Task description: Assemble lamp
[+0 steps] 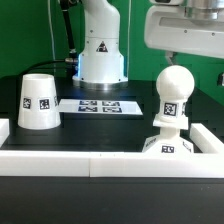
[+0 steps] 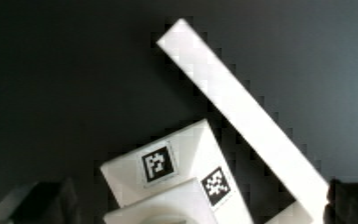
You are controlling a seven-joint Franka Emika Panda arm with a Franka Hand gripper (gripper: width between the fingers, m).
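The round bulb (image 1: 172, 93) stands upright on the flat square base (image 1: 166, 148) at the exterior view's right, both white with square tags. The tapered shade (image 1: 40, 101) stands mouth down at the exterior view's left, apart from them. My gripper (image 1: 177, 55) hangs behind the bulb and to its right without touching it. In the wrist view the base (image 2: 172, 163) shows two tags and the square plate under the bulb lies between my dark fingers (image 2: 51, 203), which are spread wide. My gripper (image 2: 197, 207) is open and holds nothing.
The marker board (image 1: 98, 105) lies flat at the back middle, in front of the arm's base (image 1: 100, 60). A low white wall (image 1: 90, 160) runs along the front and up both sides; it also shows in the wrist view (image 2: 247, 115) as a slanted strip.
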